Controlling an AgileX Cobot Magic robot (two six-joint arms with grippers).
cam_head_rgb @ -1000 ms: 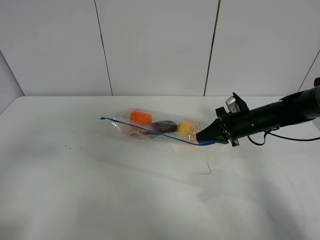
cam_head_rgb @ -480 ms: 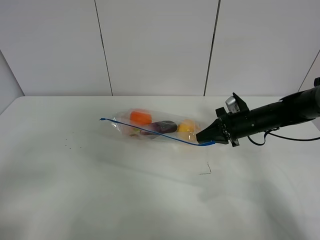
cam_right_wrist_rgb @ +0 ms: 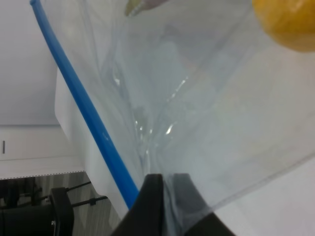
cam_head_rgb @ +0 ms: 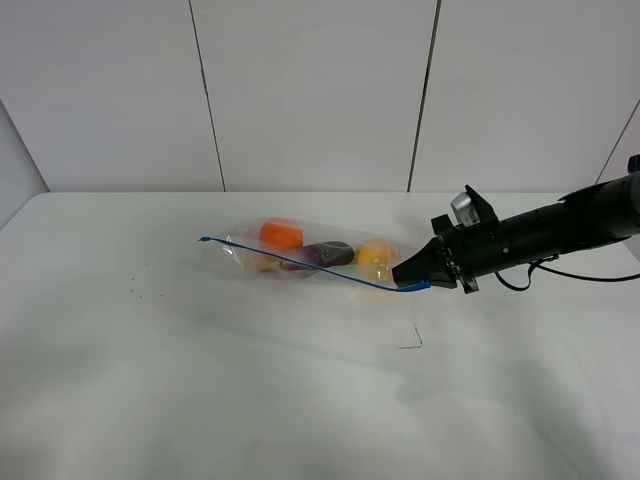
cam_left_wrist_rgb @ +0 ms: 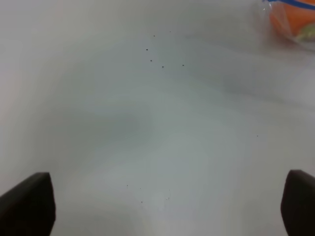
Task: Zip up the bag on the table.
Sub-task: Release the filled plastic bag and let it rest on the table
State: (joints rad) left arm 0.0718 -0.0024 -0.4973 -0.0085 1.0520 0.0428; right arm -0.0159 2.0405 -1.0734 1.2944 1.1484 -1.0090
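Note:
The clear bag (cam_head_rgb: 300, 252) lies on the white table (cam_head_rgb: 200, 390), with an orange, a purple eggplant and a yellow fruit (cam_head_rgb: 372, 254) showing through. Its blue zipper strip (cam_head_rgb: 300, 264) runs from the far left down to my right gripper (cam_head_rgb: 412, 278), which is shut on the bag's right end beside the strip. In the right wrist view the fingers (cam_right_wrist_rgb: 153, 199) pinch the clear plastic (cam_right_wrist_rgb: 197, 113) next to the blue strip (cam_right_wrist_rgb: 81, 105). My left gripper (cam_left_wrist_rgb: 165, 204) is open above bare table, and a corner of the bag (cam_left_wrist_rgb: 293, 19) with the orange shows far off.
A small dark mark (cam_head_rgb: 412, 340) lies on the table in front of the right gripper. A few dark specks (cam_head_rgb: 135, 292) sit to the left of the bag. White wall panels stand behind the table.

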